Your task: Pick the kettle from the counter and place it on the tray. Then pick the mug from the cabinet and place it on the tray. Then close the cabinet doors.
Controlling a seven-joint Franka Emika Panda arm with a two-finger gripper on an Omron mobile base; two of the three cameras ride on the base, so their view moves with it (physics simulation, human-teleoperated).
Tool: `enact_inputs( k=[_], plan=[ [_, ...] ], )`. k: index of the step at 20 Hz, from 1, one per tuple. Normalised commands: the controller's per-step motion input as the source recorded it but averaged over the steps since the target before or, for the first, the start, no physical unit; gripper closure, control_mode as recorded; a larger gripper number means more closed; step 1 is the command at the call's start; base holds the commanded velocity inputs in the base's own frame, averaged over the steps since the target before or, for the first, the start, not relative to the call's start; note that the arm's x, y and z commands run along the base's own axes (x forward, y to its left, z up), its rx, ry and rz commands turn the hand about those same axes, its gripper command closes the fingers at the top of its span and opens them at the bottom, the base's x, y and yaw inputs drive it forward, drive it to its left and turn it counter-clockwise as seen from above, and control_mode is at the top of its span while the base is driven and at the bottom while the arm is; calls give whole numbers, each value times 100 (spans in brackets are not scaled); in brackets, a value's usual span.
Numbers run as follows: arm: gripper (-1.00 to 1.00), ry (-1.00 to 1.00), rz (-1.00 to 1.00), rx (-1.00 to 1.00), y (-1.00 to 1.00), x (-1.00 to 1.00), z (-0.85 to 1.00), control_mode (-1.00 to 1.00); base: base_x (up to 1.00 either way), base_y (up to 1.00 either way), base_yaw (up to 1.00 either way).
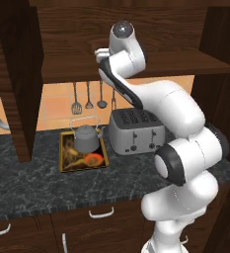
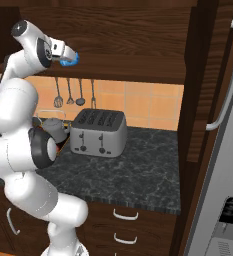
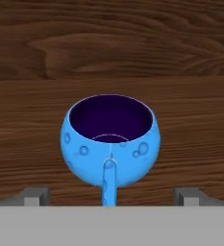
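Observation:
The small blue mug (image 3: 110, 141) stands upright on the wood shelf of the cabinet (image 1: 185, 63), its handle turned toward the hand camera. My gripper (image 3: 111, 196) is open, with one fingertip (image 3: 34, 196) to each side of the mug and a gap between them and it. From the right base view the gripper (image 2: 67, 55) is up at the shelf's front edge against the mug (image 2: 73, 60). The grey kettle (image 1: 87, 138) sits on the gold-rimmed tray (image 1: 61, 150) on the dark counter (image 1: 37, 183). Both cabinet doors (image 1: 18, 79) stand open.
A boxy silver toaster (image 1: 136, 131) stands right of the tray, under my arm. Utensils (image 1: 89, 96) hang on the tiled wall. The right cabinet door (image 2: 200, 80) with a curved handle juts out beside a fridge. Drawers with silver pulls (image 1: 100, 213) lie below the counter.

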Motion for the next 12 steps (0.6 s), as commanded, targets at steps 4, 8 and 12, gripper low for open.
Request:
enact_inputs(
  k=[4, 8, 12],
  plan=[
    [-100, 2, -2, 0, 3, 44, 0, -100, 0, 0, 0],
    [-100, 7, 0, 0, 0, 40, -8, -100, 0, 0, 0],
    [-100, 7, 0, 0, 0, 5, -4, -100, 0, 0, 0]
  ],
)
